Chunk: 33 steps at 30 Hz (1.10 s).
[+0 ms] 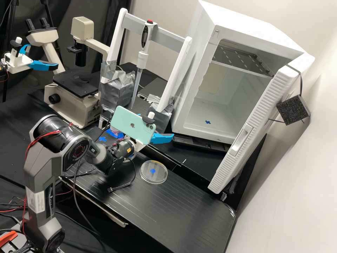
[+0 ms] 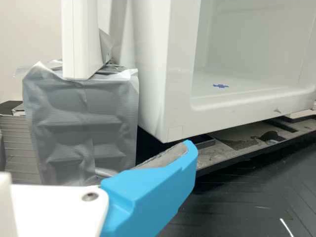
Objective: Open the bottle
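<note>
In the high view my gripper is held above the bench, right of the phone on its mount, its blue fingers spread wide. The phone partly covers it, and nothing shows between the fingers. Behind the phone's left edge, beside blue tape, a small pale pinkish thing stands on the bench; too little of it shows to tell whether it is the bottle. It is apart from the visible finger. In the wrist view one blue finger of the gripper stands before the white cabinet's lower corner, touching nothing I can make out.
A clear round dish lies on the black bench below the gripper. A white cabinet with its door ajar stands at the right. Behind are a pipette on a white frame and a microscope. A second arm's gripper hangs far left.
</note>
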Each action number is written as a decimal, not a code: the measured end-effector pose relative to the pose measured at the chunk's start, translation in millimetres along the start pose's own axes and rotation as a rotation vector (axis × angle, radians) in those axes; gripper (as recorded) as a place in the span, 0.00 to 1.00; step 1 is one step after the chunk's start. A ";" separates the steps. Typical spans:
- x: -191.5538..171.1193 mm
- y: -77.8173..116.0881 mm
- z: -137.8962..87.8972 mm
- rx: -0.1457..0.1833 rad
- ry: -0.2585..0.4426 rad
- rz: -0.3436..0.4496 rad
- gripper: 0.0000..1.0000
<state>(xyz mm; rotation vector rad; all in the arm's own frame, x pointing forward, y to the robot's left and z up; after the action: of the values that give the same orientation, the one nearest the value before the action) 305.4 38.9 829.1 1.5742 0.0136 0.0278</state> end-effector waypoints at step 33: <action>-68.8 -61.7 -43.3 -0.077 0.260 -0.115 1.00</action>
<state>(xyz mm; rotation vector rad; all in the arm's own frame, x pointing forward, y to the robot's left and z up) 236.0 80.7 766.9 1.4814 0.3036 0.1410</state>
